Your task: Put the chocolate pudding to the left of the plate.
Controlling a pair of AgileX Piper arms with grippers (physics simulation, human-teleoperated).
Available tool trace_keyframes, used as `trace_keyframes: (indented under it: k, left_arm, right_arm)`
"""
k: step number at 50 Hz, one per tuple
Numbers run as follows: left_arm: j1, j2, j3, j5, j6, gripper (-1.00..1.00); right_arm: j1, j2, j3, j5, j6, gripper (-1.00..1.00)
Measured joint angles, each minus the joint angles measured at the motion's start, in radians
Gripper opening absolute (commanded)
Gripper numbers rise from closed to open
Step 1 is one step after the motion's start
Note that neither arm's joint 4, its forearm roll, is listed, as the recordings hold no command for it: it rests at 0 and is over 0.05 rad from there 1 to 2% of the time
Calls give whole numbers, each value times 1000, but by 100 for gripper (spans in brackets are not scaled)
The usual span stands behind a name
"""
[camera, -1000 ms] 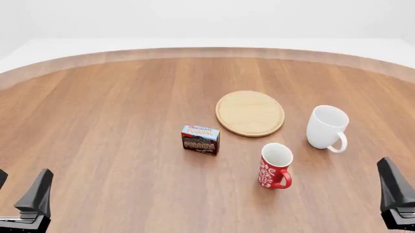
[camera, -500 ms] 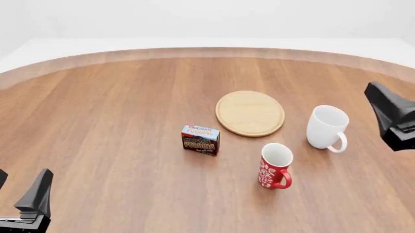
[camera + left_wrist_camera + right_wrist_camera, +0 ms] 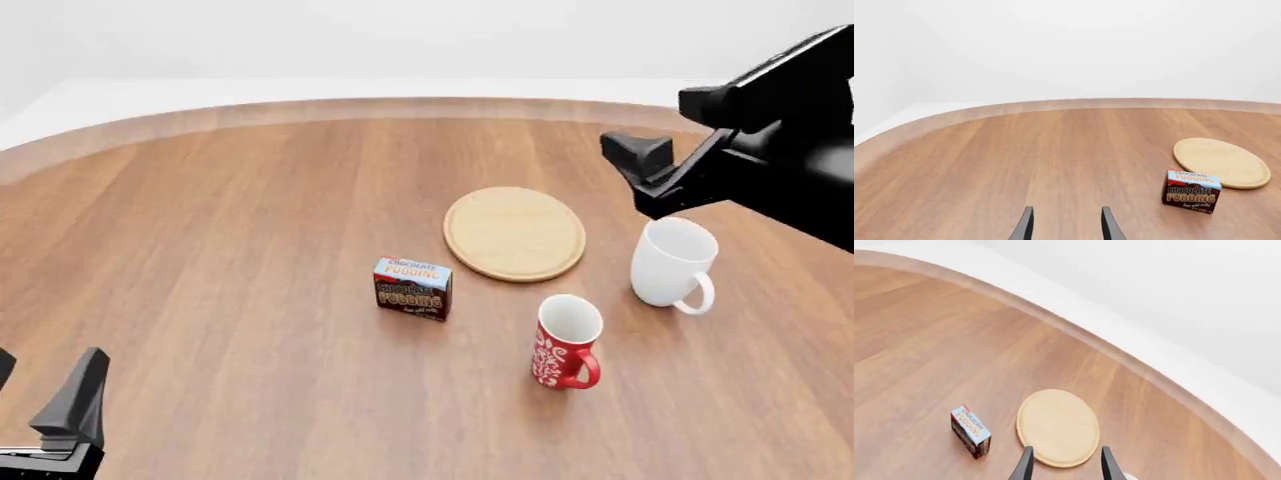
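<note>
While the small dark-brown chocolate pudding box with its light-blue top band (image 3: 412, 287) stands upright on the wooden bench (image 3: 214, 240), nothing has hold of it, so the real work looks yet to begin. It sits just off the near-left edge of the flat round light-wood plate (image 3: 514, 233), near but apart from it, more in front-left than squarely left. The right gripper (image 3: 1066, 464) hangs high over the far right side, above the white mug (image 3: 673, 262), jaws apart and empty; the left gripper (image 3: 1066, 225) waits low at the near-left corner, jaws likewise parted. A red patterned mug (image 3: 567, 342) stands well clear. Grasping, shifting and releasing all remain, I'd judge.
</note>
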Motion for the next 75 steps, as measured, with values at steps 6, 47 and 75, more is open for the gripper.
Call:
trace_keyframes:
  k: [6, 47, 75]
  left_arm:
    - [0, 0, 0, 0, 0, 100]
    - [0, 0, 0, 0, 0, 100]
    - [0, 0, 0, 0, 0, 100]
  right_arm:
    - [24, 79, -33, 8, -25, 100]
    - [145, 493, -114, -35, -62, 100]
    - [222, 696, -190, -104, -11, 100]
